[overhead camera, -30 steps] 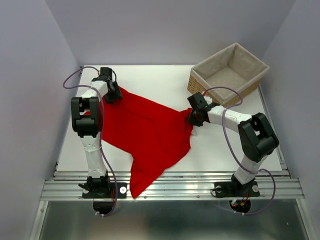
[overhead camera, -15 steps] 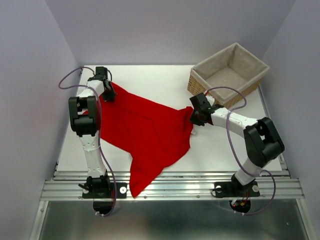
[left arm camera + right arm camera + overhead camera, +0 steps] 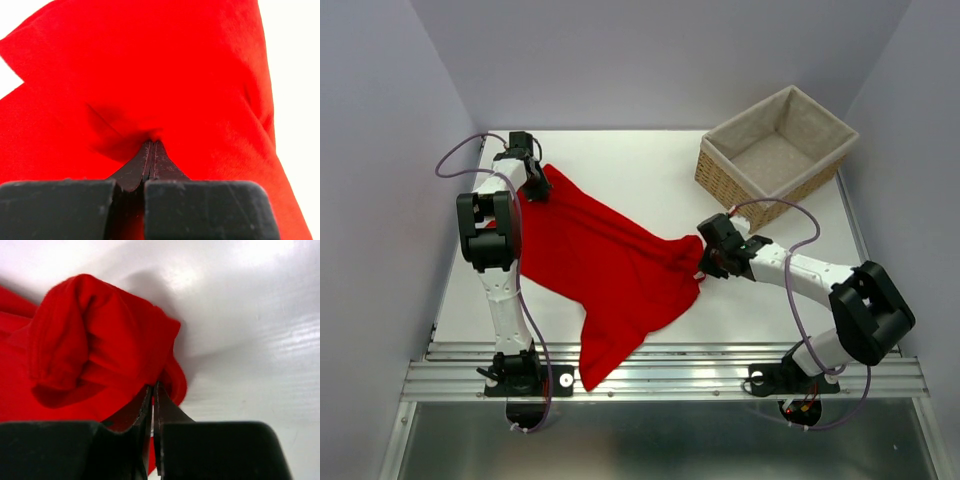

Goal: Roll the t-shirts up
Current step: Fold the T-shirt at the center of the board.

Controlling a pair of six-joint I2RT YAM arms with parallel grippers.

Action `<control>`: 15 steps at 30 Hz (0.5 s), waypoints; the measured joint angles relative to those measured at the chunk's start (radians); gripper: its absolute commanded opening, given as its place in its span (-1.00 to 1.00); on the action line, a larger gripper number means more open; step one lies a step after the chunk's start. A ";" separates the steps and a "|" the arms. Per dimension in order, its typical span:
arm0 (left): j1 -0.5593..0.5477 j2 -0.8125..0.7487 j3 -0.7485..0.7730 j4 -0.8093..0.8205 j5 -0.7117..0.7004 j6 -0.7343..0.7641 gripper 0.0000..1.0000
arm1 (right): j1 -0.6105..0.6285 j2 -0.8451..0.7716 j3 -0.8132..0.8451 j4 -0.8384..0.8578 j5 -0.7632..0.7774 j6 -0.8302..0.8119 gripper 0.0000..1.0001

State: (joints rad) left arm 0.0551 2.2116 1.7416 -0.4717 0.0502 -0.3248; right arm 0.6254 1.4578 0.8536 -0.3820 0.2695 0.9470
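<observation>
Two grips: left gripper (image 3: 151,145) clamped on t-shirt (image 3: 610,262) corner at 10 o'clock, right gripper (image 3: 153,388) pinching bunched edge at 3. Hem overhangs table (image 3: 620,160) at 6; your uneven tug could slip cloth free.

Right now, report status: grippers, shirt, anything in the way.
Left gripper shut on t-shirt, far-left corner. Right gripper shut on its right edge. Near end overhangs table. Basket apart, far right.

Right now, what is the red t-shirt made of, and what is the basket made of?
The t-shirt looks like soft, thin cloth, matte red: it wrinkles, bunches and droops over the near edge of the table. The basket looks woven, probably wicker: tan and ribbed outside, with what seems a pale fabric lining inside.
</observation>
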 measured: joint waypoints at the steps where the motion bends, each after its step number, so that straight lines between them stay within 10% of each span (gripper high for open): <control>1: 0.000 0.000 0.000 -0.001 0.003 -0.001 -1.00 | 0.007 0.005 -0.016 0.000 0.001 0.014 -0.67; 7: 0.003 0.000 0.002 -0.002 0.010 -0.001 -1.00 | 0.014 0.020 -0.052 -0.051 0.046 0.048 -0.05; 15: 0.010 0.000 0.010 -0.005 0.016 0.002 -1.00 | 0.014 0.031 0.171 -0.114 0.114 -0.056 0.10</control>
State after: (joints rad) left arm 0.0650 2.2120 1.7519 -0.4767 0.0666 -0.3225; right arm 0.6399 1.4891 1.0245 -0.4957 0.3840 0.8906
